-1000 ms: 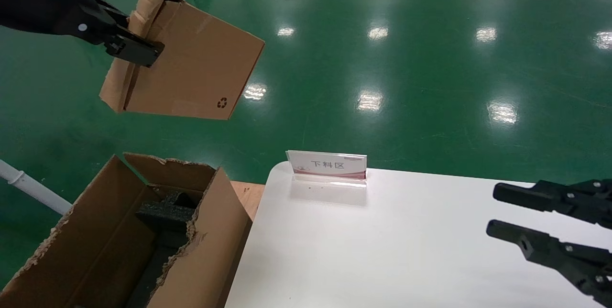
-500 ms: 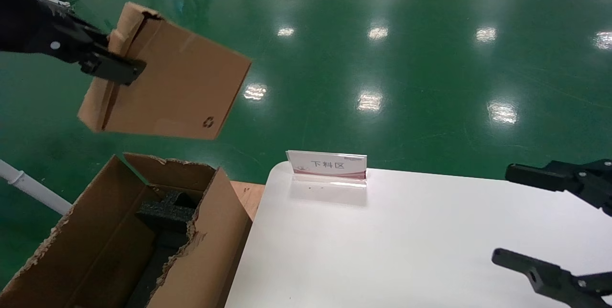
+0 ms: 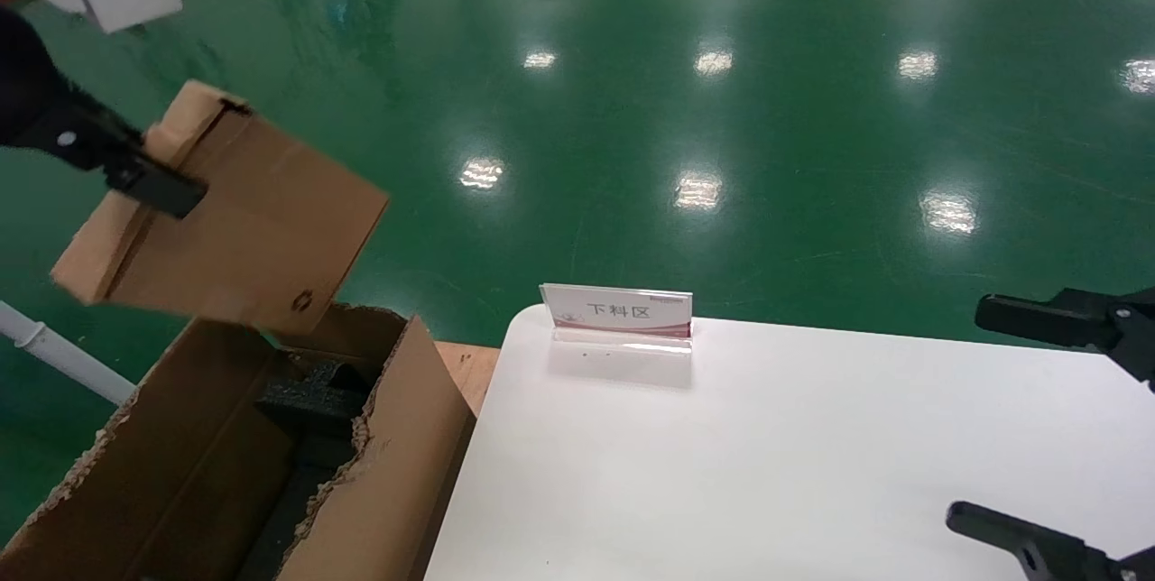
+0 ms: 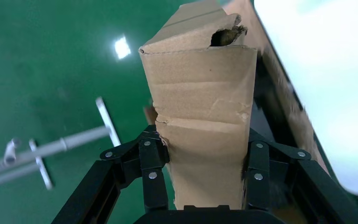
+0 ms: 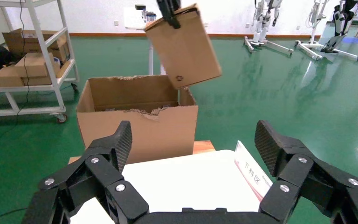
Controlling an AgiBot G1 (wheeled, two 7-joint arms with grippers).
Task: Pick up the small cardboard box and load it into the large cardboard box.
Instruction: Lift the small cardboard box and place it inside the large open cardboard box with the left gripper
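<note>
the left gripper [image 3: 149,184] holds the small cardboard box [image 3: 239,234] in the air at the far left of the head view, its jaws clenched on the box's torn flap end; in the left wrist view the left gripper's fingers [image 4: 151,163] press the box's two sides and the ragged flap edge points away from the camera; the small cardboard box hangs tilted, its lower corner with the recycling symbol [image 3: 302,299] just over the far rim of the large cardboard box [image 3: 397,437]; from the right wrist view the small cardboard box [image 5: 186,46] is above the carton's open top, apart from its walls; the large cardboard box stands just beside the left edge of the white table [image 3: 767,473], its top edges ragged and a black foam piece [image 3: 311,396] showing inside; a small sign stand [image 3: 618,315] sits at the table's far edge; the right gripper [image 3: 1051,432] hovers over the right side of the table, jaws released and spread wide, grasping nothing
</note>
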